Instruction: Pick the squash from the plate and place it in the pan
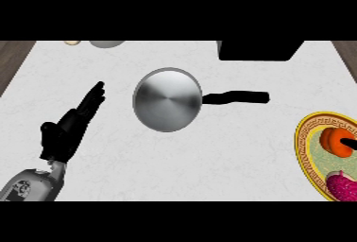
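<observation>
Far right of the left hand's fingers (pixel 90 101), squash (pixel 337 141) sits plated.

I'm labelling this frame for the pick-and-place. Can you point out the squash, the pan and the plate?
squash (pixel 336 142): head view, on its orange body.
pan (pixel 167 99): head view, middle of its steel bowl.
plate (pixel 304 150): head view, on its gold patterned rim, left side.

The table (pixel 209 160) is white with faint grey marks, like marble. A shiny silver pan (pixel 167 99) with a black handle sits near the middle. A plate (pixel 311 156) with a gold rim sits at the right edge. At the far side are a black box (pixel 259 49), a grey round thing (pixel 106 43) and a small pale thing (pixel 72 42).
</observation>
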